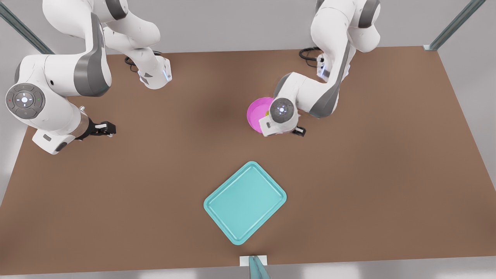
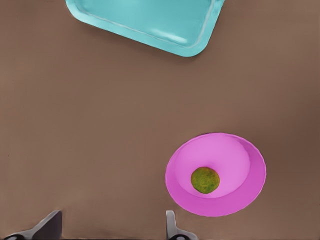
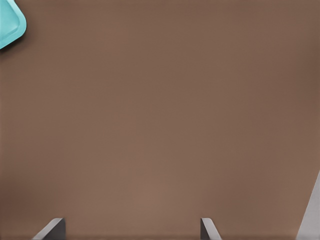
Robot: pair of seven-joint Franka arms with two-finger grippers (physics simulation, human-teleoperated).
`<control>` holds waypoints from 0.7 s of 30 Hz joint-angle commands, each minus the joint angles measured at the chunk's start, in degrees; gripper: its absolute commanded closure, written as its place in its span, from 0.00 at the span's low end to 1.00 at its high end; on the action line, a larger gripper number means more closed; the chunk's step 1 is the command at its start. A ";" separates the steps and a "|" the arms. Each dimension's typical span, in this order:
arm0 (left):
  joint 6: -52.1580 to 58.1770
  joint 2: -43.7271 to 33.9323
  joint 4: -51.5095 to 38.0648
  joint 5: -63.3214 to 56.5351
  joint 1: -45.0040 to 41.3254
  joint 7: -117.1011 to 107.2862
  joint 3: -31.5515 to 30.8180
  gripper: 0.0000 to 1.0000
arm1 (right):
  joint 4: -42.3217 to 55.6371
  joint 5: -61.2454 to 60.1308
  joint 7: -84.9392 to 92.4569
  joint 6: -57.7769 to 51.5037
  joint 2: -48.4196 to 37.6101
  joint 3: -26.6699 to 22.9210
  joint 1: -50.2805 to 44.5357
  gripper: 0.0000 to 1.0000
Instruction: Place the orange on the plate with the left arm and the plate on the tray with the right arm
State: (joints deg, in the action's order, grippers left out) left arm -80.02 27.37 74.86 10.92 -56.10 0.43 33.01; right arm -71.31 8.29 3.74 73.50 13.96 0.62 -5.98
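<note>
The bumpy yellow-green orange (image 2: 205, 180) lies inside the magenta plate (image 2: 216, 174), which rests on the brown table. In the front view the left arm's wrist hangs over the plate (image 1: 255, 112) and covers its right part. The left gripper (image 2: 110, 227) is open with nothing between its fingers, and it sits above and beside the plate. The teal tray (image 1: 245, 202) lies apart from the plate, toward the table's front edge, with nothing on it. The right gripper (image 1: 106, 128) waits open over bare table at the front view's left, and one tray corner (image 3: 10, 22) is in its wrist view.
Both arm bases (image 1: 155, 75) stand at the back of the brown table (image 1: 387, 174). Metal posts rise at the back corners, and a small white mount (image 1: 254, 261) sits at the front edge. Bare table stretches between plate and tray.
</note>
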 commanded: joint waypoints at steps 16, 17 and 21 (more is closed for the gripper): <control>-4.36 -17.00 5.39 -9.07 46.16 -2.54 -27.83 0.00 | -33.36 -33.07 6.72 39.86 9.95 13.35 -4.04 0.00; -4.53 -16.82 5.30 -8.99 46.08 -2.63 -27.83 0.00 | -38.89 -33.34 6.72 47.33 8.11 15.81 -3.86 0.00; -4.62 -14.27 3.63 -6.97 46.08 -2.72 -27.83 0.00 | -59.11 -34.57 6.55 75.99 4.85 35.24 6.42 0.00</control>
State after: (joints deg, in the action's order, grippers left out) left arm -82.62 12.55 78.81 3.23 -10.00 -1.16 5.17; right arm -127.59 -24.20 6.33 121.12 19.20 33.45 -0.97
